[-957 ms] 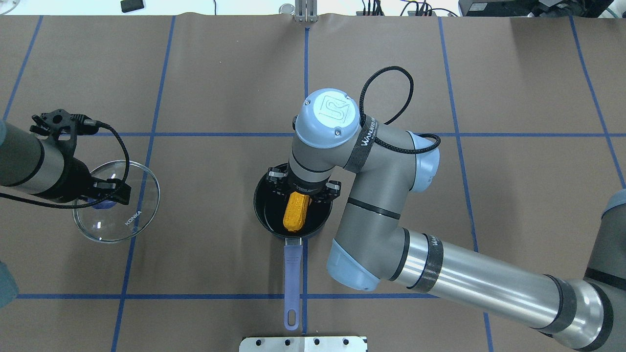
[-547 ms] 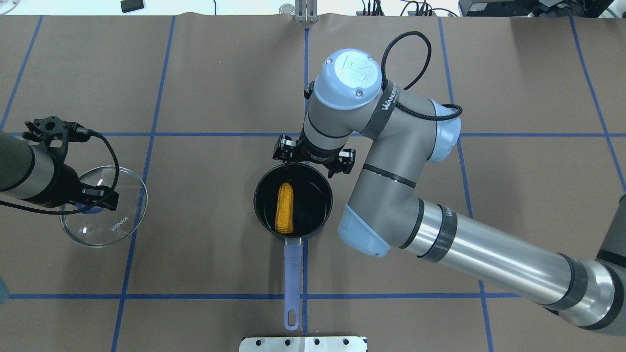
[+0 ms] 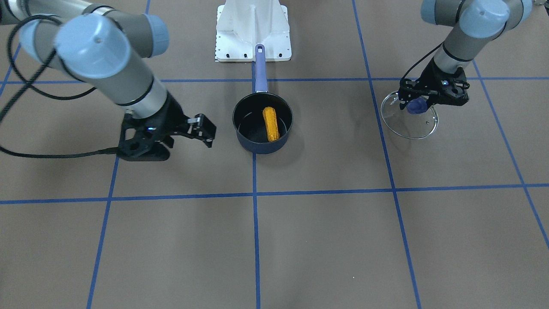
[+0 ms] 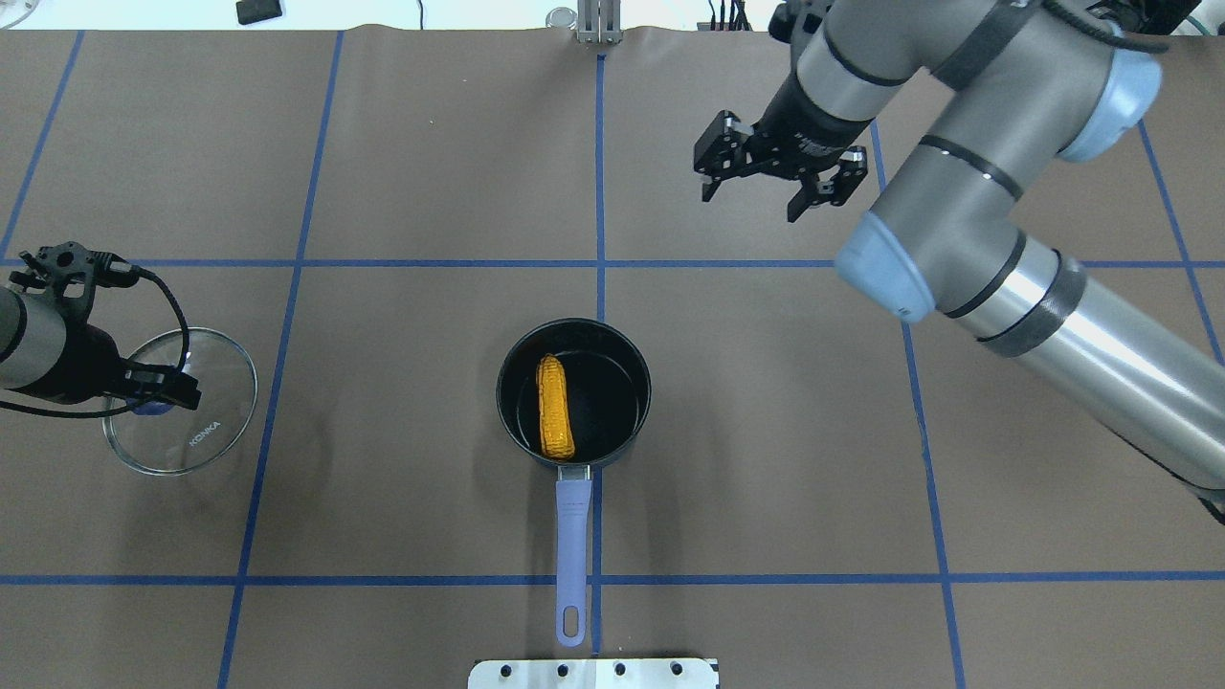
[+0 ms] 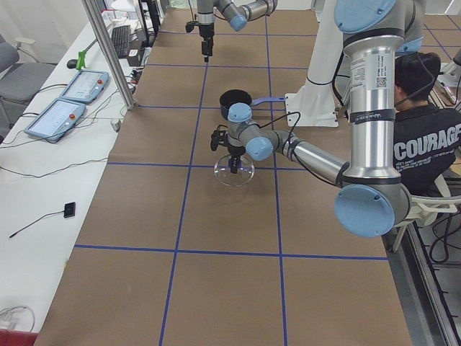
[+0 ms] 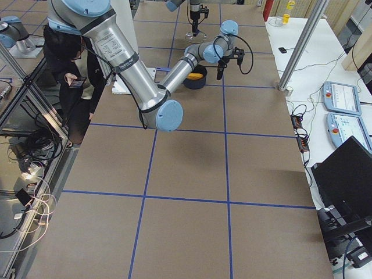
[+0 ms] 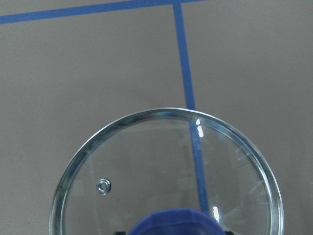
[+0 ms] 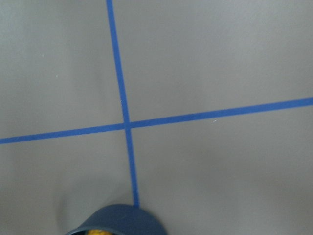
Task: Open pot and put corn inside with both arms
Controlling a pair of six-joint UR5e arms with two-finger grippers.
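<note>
The yellow-orange corn lies inside the open dark pot at the table's middle; it also shows in the front view. My right gripper is open and empty, raised beyond the pot toward the far right. My left gripper is shut on the blue knob of the glass lid and holds it above the left part of the table. The lid does not touch the table. The right wrist view shows mostly the table, with the pot's rim at the bottom edge.
The pot's purple handle points toward the white base plate. Blue tape lines cross the brown table cover. A seated operator is by the robot's base, and control pendants lie on the side bench.
My right gripper let go of the corn, which now lies in the pot, and moved up and away to the far right. My left arm carried the lid farther left.
</note>
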